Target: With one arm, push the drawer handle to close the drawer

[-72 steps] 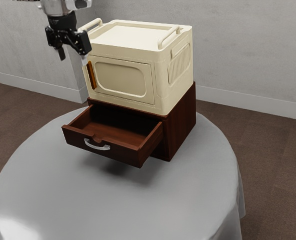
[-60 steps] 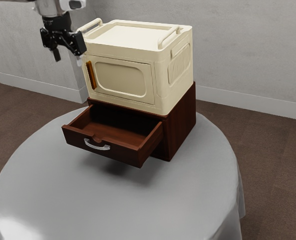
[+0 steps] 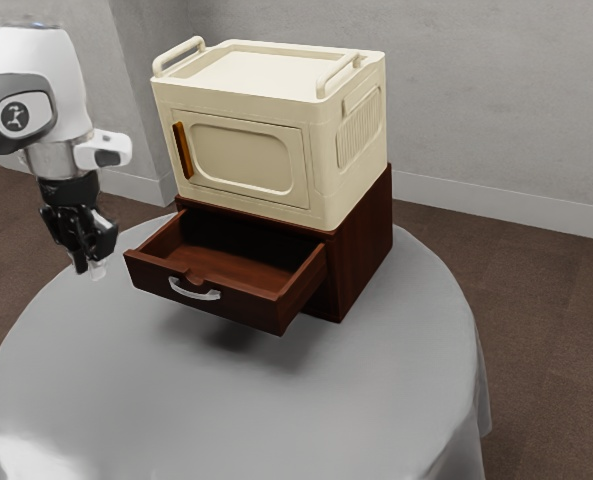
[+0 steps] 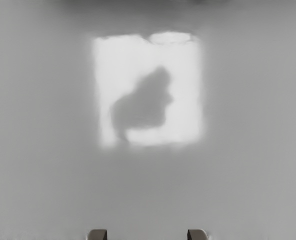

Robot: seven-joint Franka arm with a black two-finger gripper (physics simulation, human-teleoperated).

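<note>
The pincer (image 3: 89, 270) has descended from the cream cabinet (image 3: 246, 155) to the left of the frame, with its fingertips apart and nothing between them. The wooden drawer (image 3: 241, 309) remains extended at centre, silver handle (image 3: 194, 294) on its front. Closure has not begun; the lower position probably permits alignment before pushing.
</note>
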